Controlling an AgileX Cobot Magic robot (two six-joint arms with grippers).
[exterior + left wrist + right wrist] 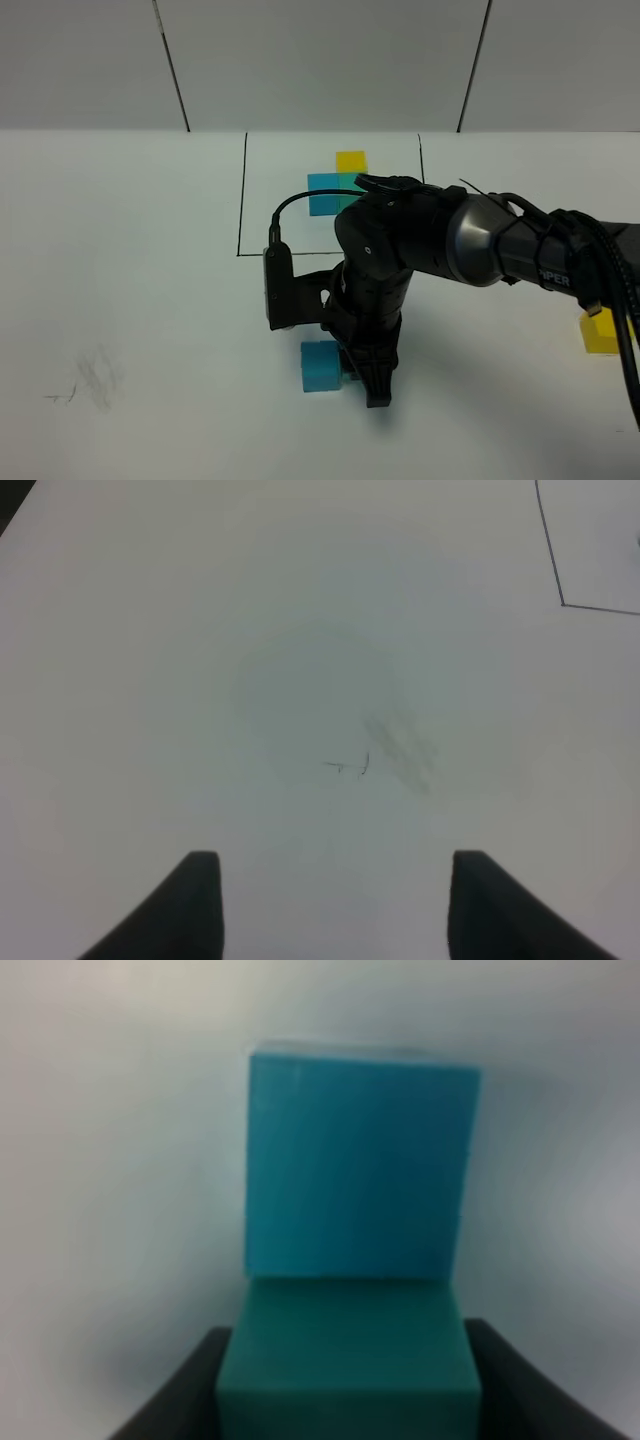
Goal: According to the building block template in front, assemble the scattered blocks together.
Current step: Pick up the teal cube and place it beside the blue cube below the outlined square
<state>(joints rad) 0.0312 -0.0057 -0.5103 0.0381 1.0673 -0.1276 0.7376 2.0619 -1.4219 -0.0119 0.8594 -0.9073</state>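
The teal-green cube (345,1350) is being squeezed between the two black fingers (180,1390) of the right gripper (345,1400), one finger on each flat side. Its far face is being pressed against the sky-blue cube (360,1160), and no gap is being shown between them.

The cubes look small, light and hard, with a dull skin that is likely not slippery. They are probably not going to bend or break. A good hold is being made on two opposite flat sides, low and in the middle, so the cube is not being tipped.

A cube has no long side. Together the two cubes are making a short row that is running left to right, sky-blue on the left. In the high view the green one is being hidden by the gripper. This pair is lying near the front middle of the white table (120,300).

The yellow cube (600,332) is lying alone, far off to the right. The building block template (338,180) is sitting farther back inside a thin black frame (241,200), with yellow on the far side of its green cube.

The left gripper (335,910) is being held with its fingers apart over bare table with faint scuff marks (400,745), and nothing is being gripped.
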